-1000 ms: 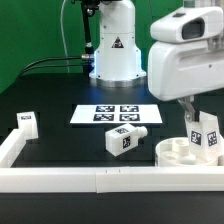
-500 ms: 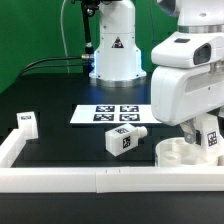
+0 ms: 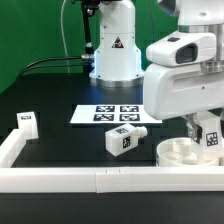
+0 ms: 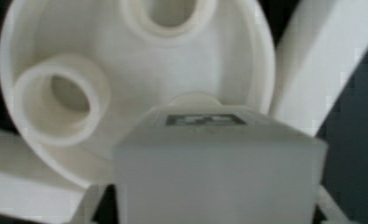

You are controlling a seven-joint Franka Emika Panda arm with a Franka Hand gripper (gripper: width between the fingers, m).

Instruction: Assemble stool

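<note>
White loose leg [image 3: 25, 122]: stands upright at the exterior view's far left, just beside the border rail [image 3: 100, 178], apart from the other parts and likely waiting its turn.
Marker board [image 3: 118, 115]: lies flat on the black table [image 3: 60, 140], carrying only its tags.
Second loose leg [image 3: 125, 138]: lies on its side just in front of the marker board, free of the arm.
Seat disc [image 3: 180, 153]: rests at the exterior view's right, close to the rail, rim up so its sockets face the arm.
Sockets [image 4: 65, 95]: the two that show in the wrist view are round and empty; whether the held leg is seated in another cannot be told.
Gripper [image 3: 204, 126]: the fingers are mostly hidden, but I judge them closed on the held leg.
Held leg [image 3: 211, 139]: is upright at the disc's right part, lower end in or near a socket, probably for insertion; contact cannot be told.
</note>
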